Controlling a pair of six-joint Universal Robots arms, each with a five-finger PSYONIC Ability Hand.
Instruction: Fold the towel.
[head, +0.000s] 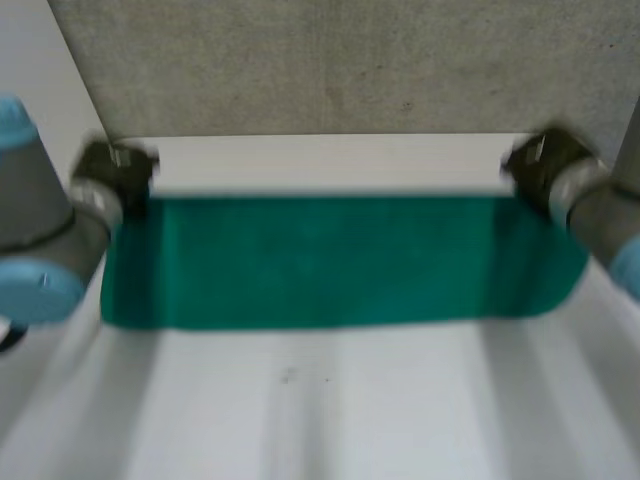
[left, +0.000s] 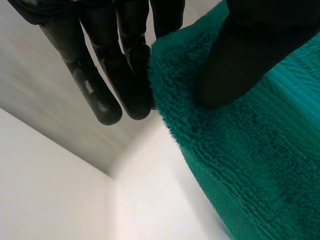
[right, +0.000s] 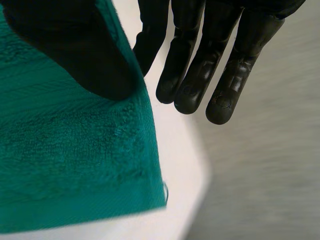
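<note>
2 hands hold the green towel by its far corners. The left hand and the right hand each pinch it, thumb pressed onto the terry against straight fingers behind the edge. The towel stretches between them over the white table, its near edge toward the robot. I judge this a fast fling to spread the towel in the air: next, both corners should travel together up and away toward the far side, still held.

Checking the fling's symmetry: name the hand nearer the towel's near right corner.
Right: the right hand pinches the towel's far corner on that side; left hand pinches the opposite far corner.
</note>
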